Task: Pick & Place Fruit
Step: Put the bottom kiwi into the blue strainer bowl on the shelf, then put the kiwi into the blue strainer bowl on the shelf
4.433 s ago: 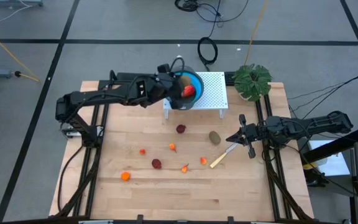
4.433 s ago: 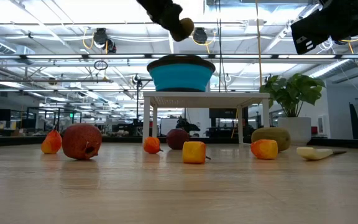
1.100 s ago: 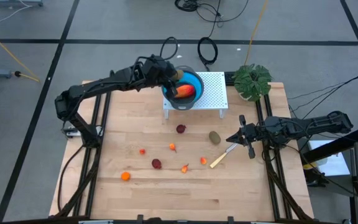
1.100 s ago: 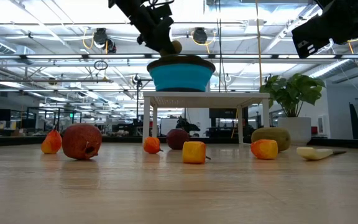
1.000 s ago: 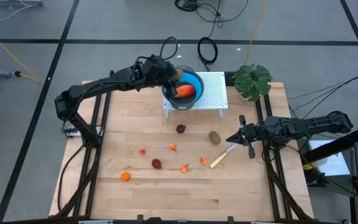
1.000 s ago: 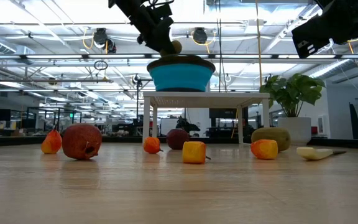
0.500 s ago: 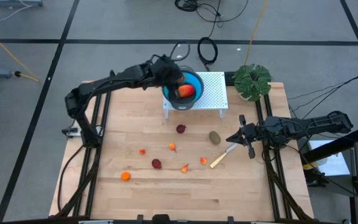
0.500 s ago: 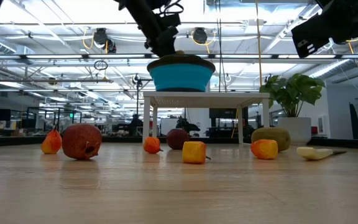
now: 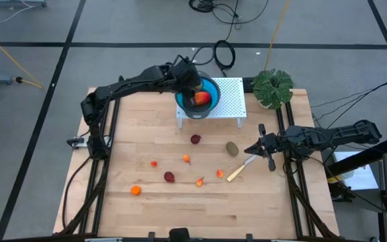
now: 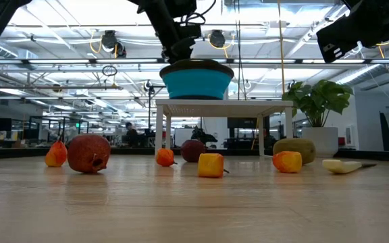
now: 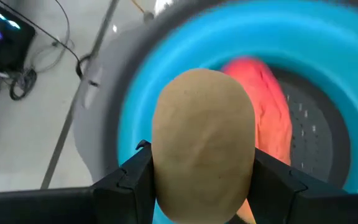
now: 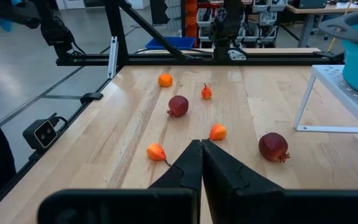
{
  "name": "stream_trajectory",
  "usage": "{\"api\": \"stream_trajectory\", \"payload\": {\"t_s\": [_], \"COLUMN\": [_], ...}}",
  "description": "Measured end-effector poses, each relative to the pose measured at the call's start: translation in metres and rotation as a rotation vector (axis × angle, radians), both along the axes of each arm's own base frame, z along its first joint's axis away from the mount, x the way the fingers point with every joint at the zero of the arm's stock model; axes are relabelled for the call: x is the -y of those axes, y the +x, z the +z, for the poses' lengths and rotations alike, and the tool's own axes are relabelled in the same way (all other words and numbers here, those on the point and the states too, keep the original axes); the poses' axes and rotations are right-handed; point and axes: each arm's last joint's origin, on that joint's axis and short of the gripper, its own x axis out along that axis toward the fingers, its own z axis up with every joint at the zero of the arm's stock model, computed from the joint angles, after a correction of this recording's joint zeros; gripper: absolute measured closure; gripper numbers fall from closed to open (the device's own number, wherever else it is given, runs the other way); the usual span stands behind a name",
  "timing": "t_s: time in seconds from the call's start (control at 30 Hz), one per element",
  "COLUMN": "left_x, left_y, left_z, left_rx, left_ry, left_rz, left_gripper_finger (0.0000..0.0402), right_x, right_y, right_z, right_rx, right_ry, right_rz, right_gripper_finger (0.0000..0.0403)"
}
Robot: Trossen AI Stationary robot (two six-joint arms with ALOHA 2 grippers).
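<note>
Between the left pincer's (image 11: 201, 186) fingers sits a brownish oval fruit (image 11: 204, 140), clamped at its sides and poised over the blue bowl (image 11: 328, 74), so a release should drop it beside the long red-orange piece (image 11: 269, 121) already inside. Across the worktop (image 9: 146, 208), the right pincer (image 12: 201, 163) waits fully closed and empty, near the second oval (image 9: 232, 148), dark red balls and orange bits.

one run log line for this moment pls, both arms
left gripper: part open, holding brownish-green oval toy fruit, above blue bowl | bowl: holds long red-orange toy fruit | right gripper: shut, empty, waiting over table's right side
</note>
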Motion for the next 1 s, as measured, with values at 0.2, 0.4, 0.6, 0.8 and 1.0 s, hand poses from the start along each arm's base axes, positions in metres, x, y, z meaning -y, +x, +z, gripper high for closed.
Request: {"api": "stream_trajectory", "payload": {"t_s": [0.2,0.4,0.6,0.8,1.0], "left_x": [-0.0001,-0.0002,-0.0006,-0.0005,-0.0022], "left_y": [-0.0002,-0.0002,0.0001,0.0,-0.0008], "left_z": [-0.0008,-0.0008,-0.0005,-0.0004,0.0001], "left_rx": [-0.009,-0.02,-0.014,-0.014,-0.039], "left_ry": [0.001,0.014,0.016,0.016,0.071], "left_rz": [-0.005,-0.026,-0.024,-0.024,0.016], "left_gripper_finger": [0.0213,0.0213,0.0196,0.016,0.0136], "right_x": [0.0,0.0,-0.0001,-0.0001,-0.0001], "right_y": [0.0,0.0,0.0,0.0,0.0], "right_z": [0.0,0.0001,0.0001,0.0001,0.0001], "right_rx": [0.0,0.0,0.0,0.0,0.001], "right_ry": [0.0,0.001,0.004,0.004,0.004], "right_rz": [0.001,0.001,0.001,0.001,0.001], "right_gripper_finger": [0.0399,0.0399,0.0399,0.0399,0.0399]}}
